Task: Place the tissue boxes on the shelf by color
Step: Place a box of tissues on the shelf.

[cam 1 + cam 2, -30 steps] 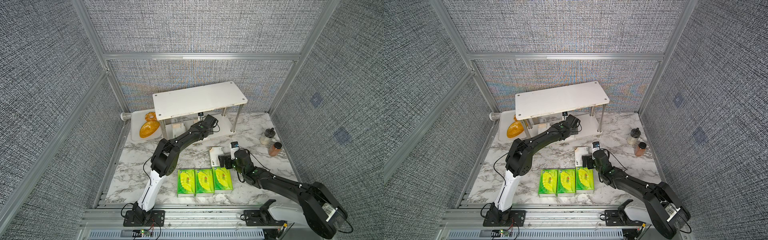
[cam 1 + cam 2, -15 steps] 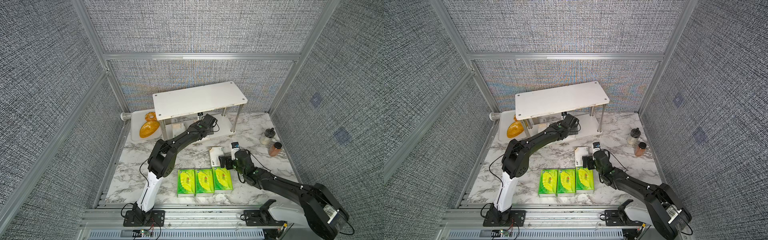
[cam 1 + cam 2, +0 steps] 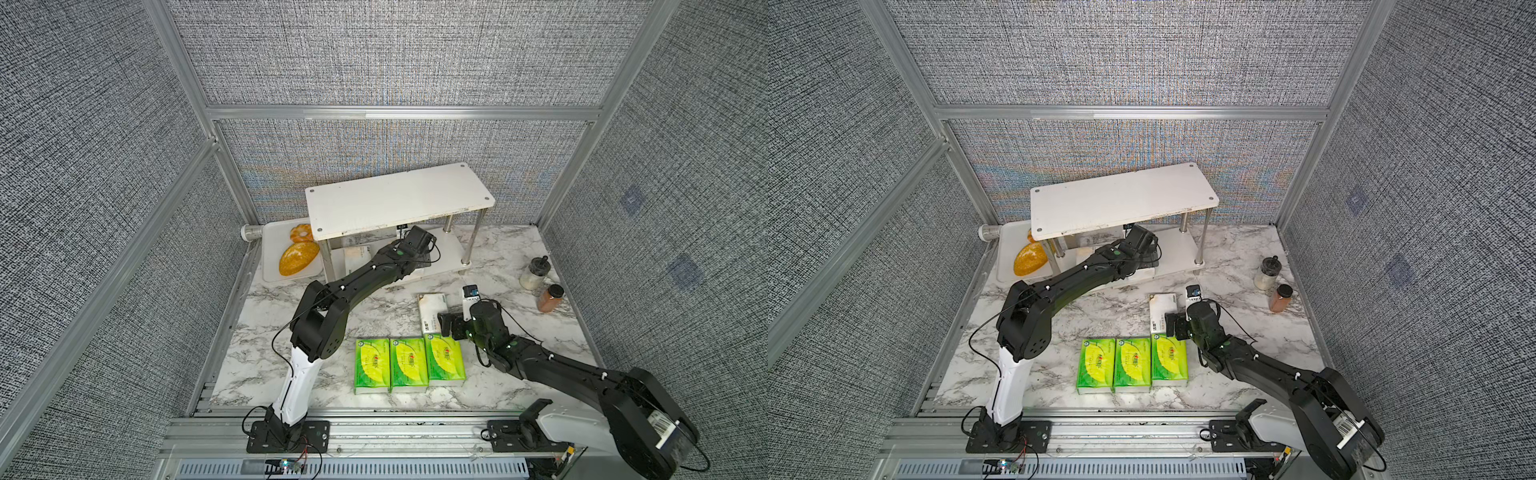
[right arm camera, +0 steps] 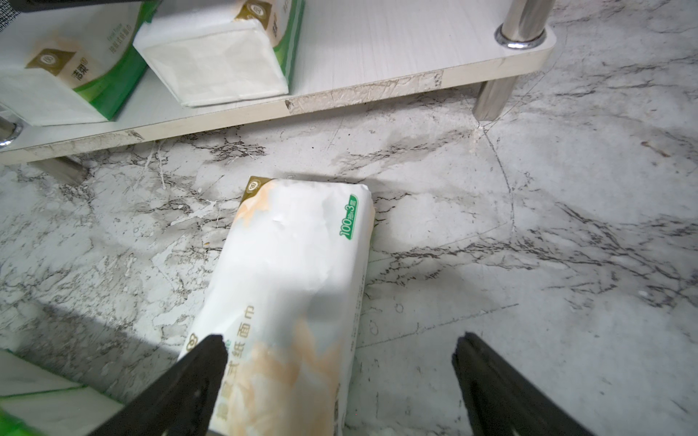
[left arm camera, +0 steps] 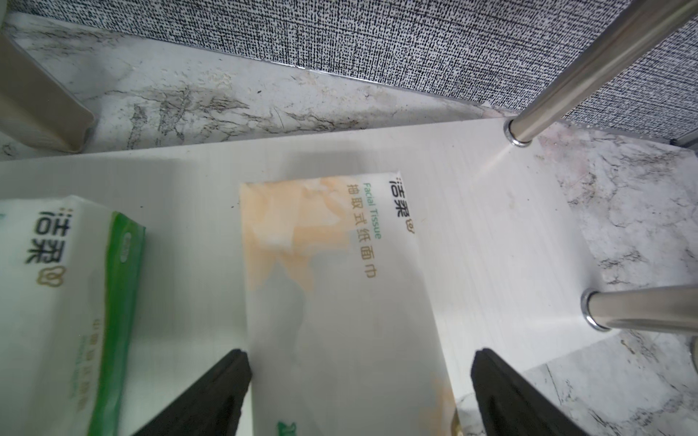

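The shelf (image 3: 399,199) stands at the back of the marble table. My left arm reaches under its top board. In the left wrist view my left gripper (image 5: 359,355) is open, straddling a white tissue box (image 5: 340,302) that lies flat on the lower board (image 5: 491,226); one finger is next to its edge, the other close to the opposite edge. A second white box (image 5: 56,283) lies beside it. My right gripper (image 4: 340,339) is open over a third white box (image 4: 294,271) on the table (image 3: 430,309). Three green boxes (image 3: 409,365) sit in a row near the front edge.
A white tray (image 3: 272,237) with bread (image 3: 297,257) lies left of the shelf. Two spice jars (image 3: 534,272) (image 3: 550,297) stand at the right. Chrome shelf legs (image 5: 566,75) (image 5: 642,309) rise close to my left gripper. Mesh walls enclose the table.
The left arm's elbow has shifted slightly while its wrist stays under the shelf's top board. The right arm has held still. Both grippers stay open.
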Robot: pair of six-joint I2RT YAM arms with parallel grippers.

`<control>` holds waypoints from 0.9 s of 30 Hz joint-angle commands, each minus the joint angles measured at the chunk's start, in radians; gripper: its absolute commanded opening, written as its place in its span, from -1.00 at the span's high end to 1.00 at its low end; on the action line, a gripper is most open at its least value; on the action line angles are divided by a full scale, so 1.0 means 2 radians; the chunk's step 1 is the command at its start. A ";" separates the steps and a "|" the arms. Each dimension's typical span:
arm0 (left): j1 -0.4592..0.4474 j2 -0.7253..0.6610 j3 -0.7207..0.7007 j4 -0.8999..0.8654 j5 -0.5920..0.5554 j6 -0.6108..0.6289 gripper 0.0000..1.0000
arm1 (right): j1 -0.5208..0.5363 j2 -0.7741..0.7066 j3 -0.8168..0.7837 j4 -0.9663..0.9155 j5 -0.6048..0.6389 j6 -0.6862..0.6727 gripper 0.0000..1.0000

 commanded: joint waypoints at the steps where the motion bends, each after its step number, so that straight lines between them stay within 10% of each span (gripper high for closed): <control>1: -0.003 -0.011 -0.009 0.003 -0.004 -0.001 -0.93 | 0.001 -0.003 0.003 -0.002 0.002 0.000 -0.98; 12: -0.043 -0.064 -0.059 -0.023 -0.075 0.040 -0.91 | 0.003 0.000 0.011 -0.006 -0.017 0.002 -0.98; 27: -0.065 -0.221 -0.311 0.027 -0.058 0.015 -0.91 | 0.045 0.102 0.071 0.005 -0.002 0.005 -0.98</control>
